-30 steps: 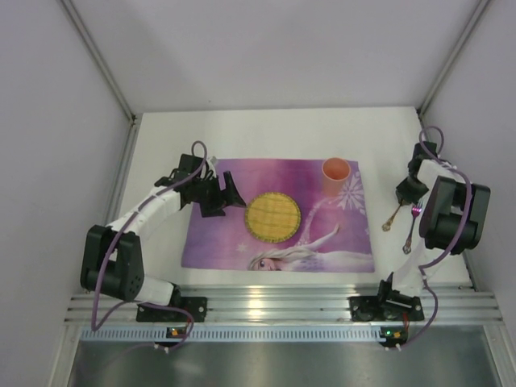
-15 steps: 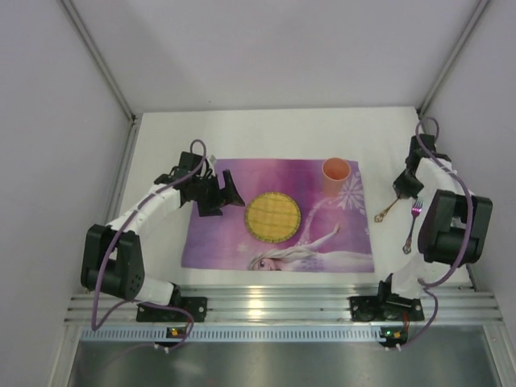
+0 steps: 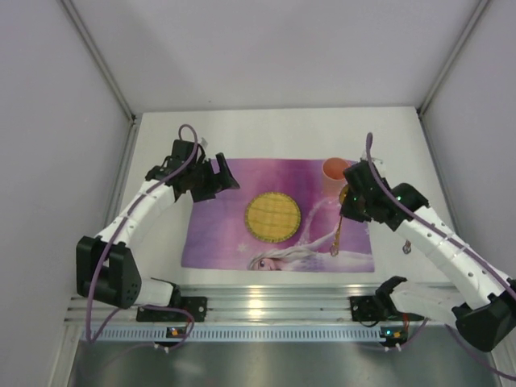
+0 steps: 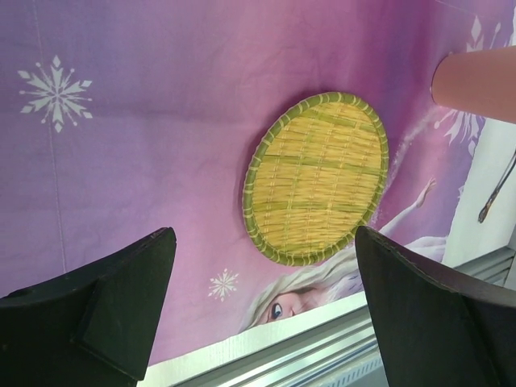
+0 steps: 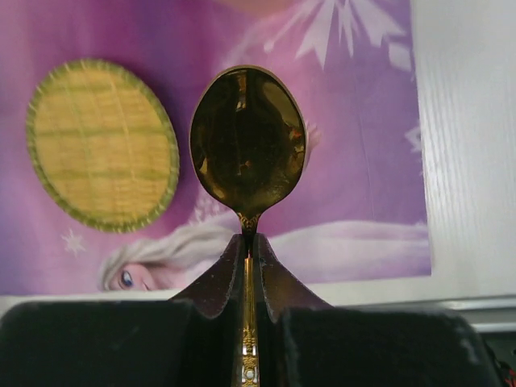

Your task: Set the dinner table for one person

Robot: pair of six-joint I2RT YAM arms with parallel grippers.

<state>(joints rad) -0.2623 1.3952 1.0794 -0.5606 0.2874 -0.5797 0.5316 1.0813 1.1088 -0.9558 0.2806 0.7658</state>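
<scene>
Dinner table (image 3: 282, 133): plain matte white rect. top.

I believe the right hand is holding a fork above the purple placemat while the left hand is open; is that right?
Not quite: the right hand holds a spoon, not a fork, as the right wrist view shows; the rest stands.

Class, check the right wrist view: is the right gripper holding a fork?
No, the right gripper is shut on a shiny gold metal spoon.
</scene>
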